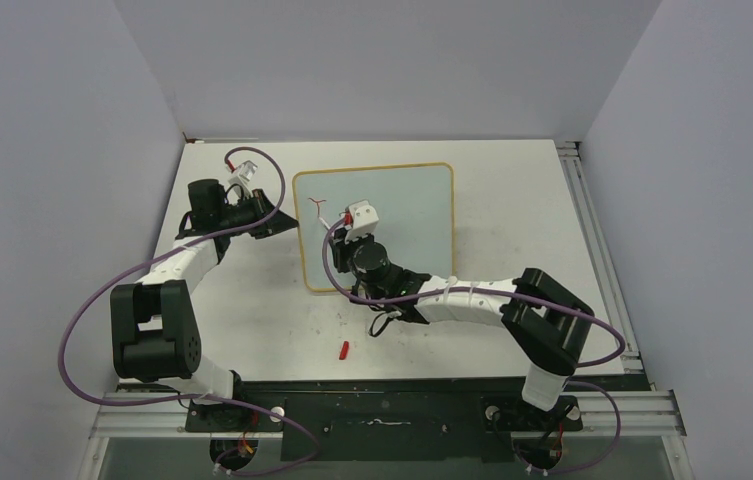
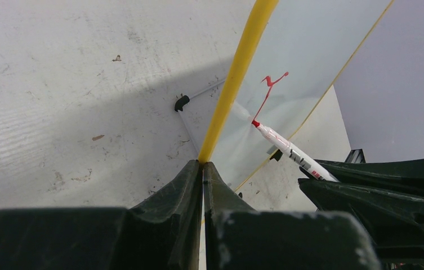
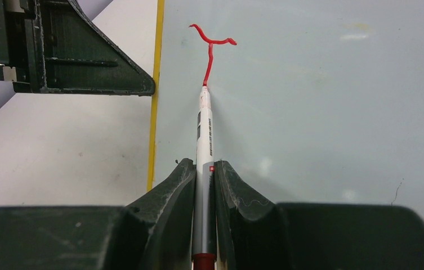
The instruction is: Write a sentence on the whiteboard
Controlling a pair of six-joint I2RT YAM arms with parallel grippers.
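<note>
The whiteboard (image 1: 402,215) with its yellow frame stands tilted on the table. Of the sentence only one red T-shaped stroke (image 1: 318,207) shows, near the board's top left; it also shows in the right wrist view (image 3: 212,48) and the left wrist view (image 2: 268,90). My right gripper (image 3: 204,166) is shut on a white marker (image 3: 204,129), whose red tip touches the foot of the stroke. My left gripper (image 2: 203,164) is shut on the board's yellow left edge (image 2: 243,50). In the top view it sits at the board's left side (image 1: 287,222), and the right gripper (image 1: 345,232) is over the board.
A small red marker cap (image 1: 345,349) lies on the white table in front of the board. A black clip foot (image 2: 181,102) sticks out at the board's edge. Grey walls close in the table on three sides. A metal rail (image 1: 592,230) runs along the right edge.
</note>
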